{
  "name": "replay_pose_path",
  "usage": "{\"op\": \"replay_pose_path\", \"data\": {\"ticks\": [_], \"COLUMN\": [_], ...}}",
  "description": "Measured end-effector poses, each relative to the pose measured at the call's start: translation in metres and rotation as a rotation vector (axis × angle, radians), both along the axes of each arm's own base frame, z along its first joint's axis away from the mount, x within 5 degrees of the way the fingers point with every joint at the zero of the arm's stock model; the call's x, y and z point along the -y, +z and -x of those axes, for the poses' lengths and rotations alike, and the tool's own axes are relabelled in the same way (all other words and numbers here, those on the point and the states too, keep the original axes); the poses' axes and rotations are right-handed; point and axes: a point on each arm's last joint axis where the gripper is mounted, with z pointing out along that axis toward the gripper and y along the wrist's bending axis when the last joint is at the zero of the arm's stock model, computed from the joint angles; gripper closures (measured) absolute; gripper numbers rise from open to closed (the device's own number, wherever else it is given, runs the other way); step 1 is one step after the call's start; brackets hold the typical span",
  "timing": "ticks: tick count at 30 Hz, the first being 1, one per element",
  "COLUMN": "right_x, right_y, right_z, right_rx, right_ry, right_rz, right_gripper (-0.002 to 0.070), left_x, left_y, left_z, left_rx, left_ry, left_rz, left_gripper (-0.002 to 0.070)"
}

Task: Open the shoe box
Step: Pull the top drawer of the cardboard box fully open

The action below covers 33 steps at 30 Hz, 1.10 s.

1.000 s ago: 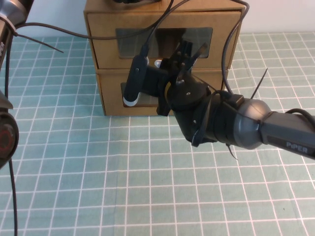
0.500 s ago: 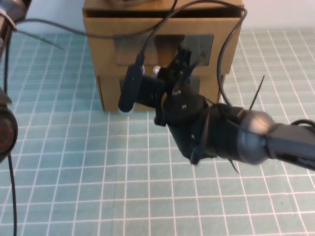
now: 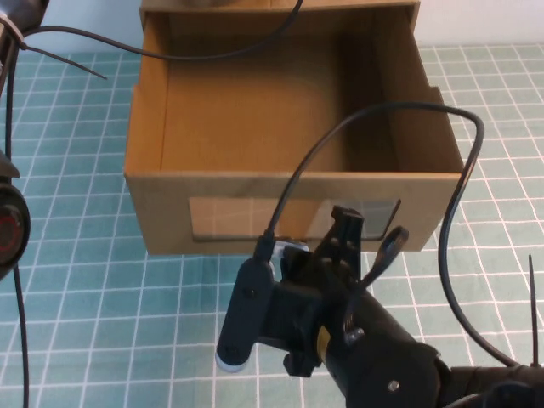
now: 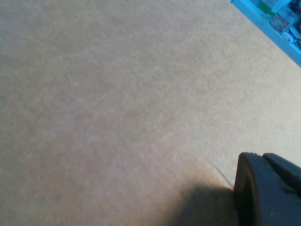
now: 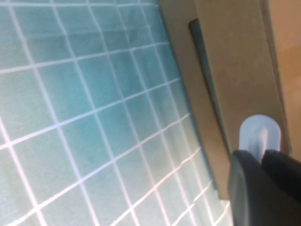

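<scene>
The cardboard shoe box is a drawer type; its upper drawer [image 3: 170,191] stands pulled far out toward me, with the bare brown inside [image 3: 255,119] showing. The drawer front has a clear window [image 3: 246,219]. My right gripper [image 3: 344,225] is at the middle of that front, shut on the small white pull tab [image 5: 260,133]; both dark fingertips [image 5: 244,174] pinch its lower end. In the left wrist view my left gripper [image 4: 265,188] shows as two dark fingers, tips side by side, against a plain cardboard surface [image 4: 117,94].
A green mat with a white grid [image 3: 76,323] covers the table around the box. A black cable [image 3: 442,161] loops over the drawer's right side. The right arm's wrist camera [image 3: 242,319] hangs just in front of the drawer. Part of the left arm [image 3: 10,229] sits at the left edge.
The right gripper has drawn back toward me with the tab pinched, and the upper drawer has slid out with it, so its inside now shows.
</scene>
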Motion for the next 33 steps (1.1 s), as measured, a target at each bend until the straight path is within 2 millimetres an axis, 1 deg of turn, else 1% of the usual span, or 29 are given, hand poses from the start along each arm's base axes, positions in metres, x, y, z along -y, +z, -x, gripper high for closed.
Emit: {"op": "replay_pose_path", "data": {"ticks": [4, 8, 11, 13, 16, 19, 21, 23, 26, 28, 30, 31, 33], "right_x": [0.001, -0.001, -0.001, -0.002, -0.003, -0.003, -0.002, -0.002, -0.005, -0.007, -0.010, -0.011, -0.012], "right_y": [0.000, 0.014, 0.024, 0.029, 0.032, 0.037, 0.039, 0.041, 0.055, 0.068, 0.090, 0.100, 0.125], "right_z": [0.000, -0.013, -0.026, -0.030, -0.031, -0.025, -0.019, -0.013, -0.006, -0.003, 0.000, 0.000, 0.001], "right_rx": [-0.033, -0.098, -0.114, -0.126, -0.157, -0.215, -0.275, -0.356, -0.452, -0.504, -0.534, -0.532, -0.508], "right_ry": [-0.035, -0.108, -0.106, -0.108, -0.111, -0.074, -0.036, -0.022, -0.007, 0.004, 0.040, 0.060, 0.093], "right_rz": [-0.041, -0.148, -0.199, -0.227, -0.262, -0.278, -0.268, -0.269, -0.252, -0.220, -0.202, -0.195, -0.204], "right_gripper": [0.0650, 0.0554, 0.0482, 0.0448, 0.0416, 0.0385, 0.0375, 0.0372, 0.0370, 0.0371, 0.0379, 0.0392, 0.0435], "left_x": [0.000, 0.000, 0.001, 0.001, 0.001, -0.002, -0.004, -0.007, -0.012, -0.018, -0.024, -0.027, -0.032], "left_y": [0.000, 0.000, 0.001, 0.002, 0.006, 0.013, 0.023, 0.037, 0.070, 0.096, 0.118, 0.128, 0.144], "left_z": [0.000, 0.000, 0.001, 0.001, 0.002, 0.005, 0.010, 0.017, 0.036, 0.053, 0.070, 0.078, 0.092], "left_rx": [0.000, -0.001, -0.005, -0.007, 0.011, 0.032, 0.054, 0.095, 0.175, 0.233, 0.273, 0.286, 0.311], "left_ry": [0.000, -0.002, -0.007, -0.009, -0.007, -0.002, 0.004, 0.008, 0.021, 0.046, 0.078, 0.094, 0.115], "left_rz": [0.000, 0.004, 0.018, 0.024, 0.026, -0.003, -0.018, -0.023, -0.005, 0.007, 0.015, 0.020, 0.032], "left_gripper": [0.0680, 0.0680, 0.0680, 0.0680, 0.0680, 0.0680, 0.0680, 0.0680, 0.0680, 0.0680, 0.0680, 0.0680, 0.0680]}}
